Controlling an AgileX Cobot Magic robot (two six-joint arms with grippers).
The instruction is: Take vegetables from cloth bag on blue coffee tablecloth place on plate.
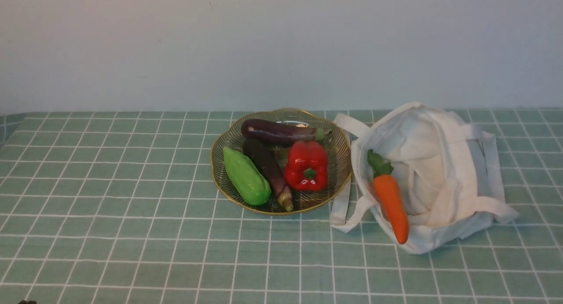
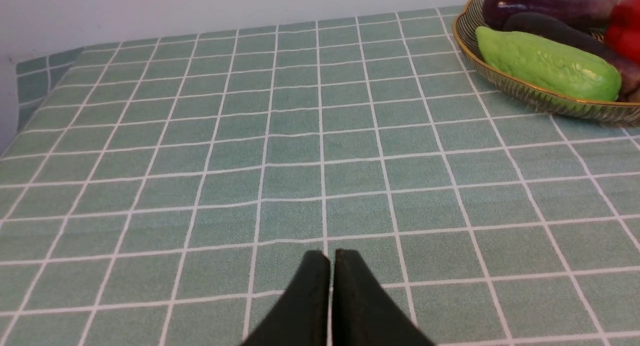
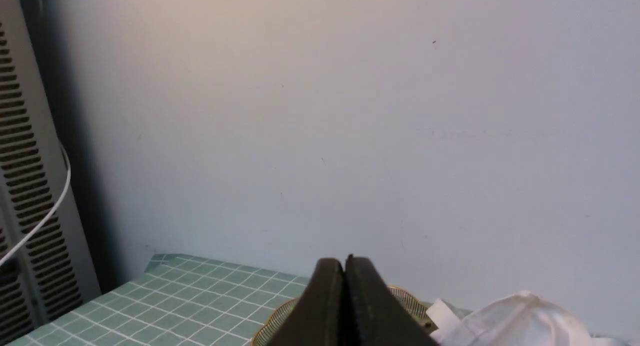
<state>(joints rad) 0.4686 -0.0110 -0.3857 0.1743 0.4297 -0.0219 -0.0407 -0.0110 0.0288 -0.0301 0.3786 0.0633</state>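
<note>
Front view: slim purple vegetable (image 1: 266,165) on plate (image 1: 339,163), seemingly touching red pepper (image 1: 306,163).

A slim dark purple-brown vegetable (image 1: 267,170) lies flat in the round, see-through, gold-rimmed plate (image 1: 341,156), pale stub end toward the near rim. Just beside the plate on the right, the white cloth bag (image 1: 435,163) slumps open on the pale green checked tablecloth (image 1: 110,216).

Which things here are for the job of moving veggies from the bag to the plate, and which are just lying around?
For the job: cloth bag, plate, carrot at the bag's mouth, tablecloth.
Just lying about: eggplant, red pepper, green gourd.
</note>
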